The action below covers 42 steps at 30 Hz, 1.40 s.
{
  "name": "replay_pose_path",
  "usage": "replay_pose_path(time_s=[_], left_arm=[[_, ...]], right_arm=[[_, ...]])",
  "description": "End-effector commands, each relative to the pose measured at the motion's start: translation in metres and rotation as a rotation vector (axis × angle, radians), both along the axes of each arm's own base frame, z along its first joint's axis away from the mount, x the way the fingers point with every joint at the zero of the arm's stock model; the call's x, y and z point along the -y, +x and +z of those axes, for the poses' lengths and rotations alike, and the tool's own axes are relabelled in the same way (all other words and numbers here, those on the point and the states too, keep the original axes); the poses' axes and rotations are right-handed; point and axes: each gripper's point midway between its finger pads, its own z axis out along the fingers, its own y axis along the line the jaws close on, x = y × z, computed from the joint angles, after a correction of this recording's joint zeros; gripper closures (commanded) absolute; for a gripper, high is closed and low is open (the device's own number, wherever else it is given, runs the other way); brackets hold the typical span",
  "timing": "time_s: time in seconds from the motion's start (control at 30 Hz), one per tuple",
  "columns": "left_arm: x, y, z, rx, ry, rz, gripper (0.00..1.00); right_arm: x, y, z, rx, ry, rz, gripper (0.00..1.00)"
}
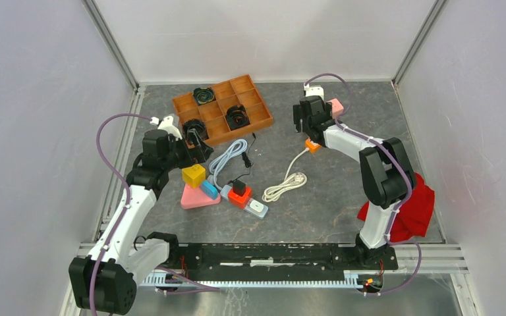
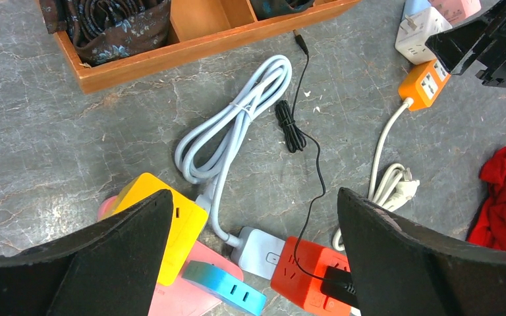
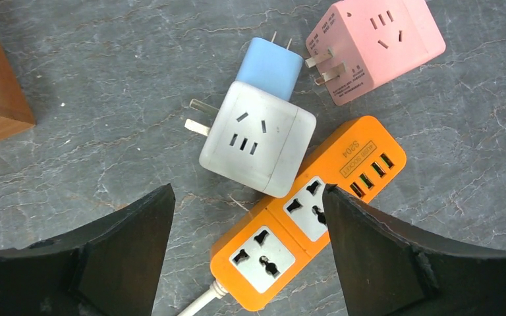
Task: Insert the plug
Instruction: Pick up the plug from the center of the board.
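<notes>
The right gripper is wide open and empty. The white plug looks light and hard; grab its flat sides.

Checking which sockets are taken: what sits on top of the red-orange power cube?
A black adapter plug with a thin black cord sits on the red-orange power cube. The socket under it is covered, so its pins cannot be seen.
</notes>
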Motion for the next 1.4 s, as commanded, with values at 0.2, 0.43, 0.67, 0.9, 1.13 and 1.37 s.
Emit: replay_pose_path(time_s=[0.2,0.43,0.67,0.9,1.13,1.37], left_arm=[[-0.005,0.002,0.007,0.052,0.061,-0.022,0.02],[0.002,-0.001,0.01,0.064,0.04,-0.061,0.02],[0.001,0.0,0.009,0.059,0.037,-0.057,0.02],[-0.003,0.001,0.007,0.053,0.032,-0.012,0.03],[0.018,0.006,0.025,0.063,-0.096,-0.067,0.04],[0.057,0.013,0.087,0.197,-0.352,-0.199,0.05]], right_arm=[[-0.002,0.029,-0.001,0.038,0.085,-0.025,0.16],[-0.007,0.041,-0.012,0.031,0.129,-0.062,0.18],[-0.003,0.04,-0.02,0.017,0.116,-0.074,0.4],[-0.006,0.032,0.002,0.059,0.094,0.027,0.61],[-0.019,-0.003,0.053,0.195,0.134,0.24,0.66],[-0.056,-0.043,0.097,0.299,0.269,0.505,0.67]])
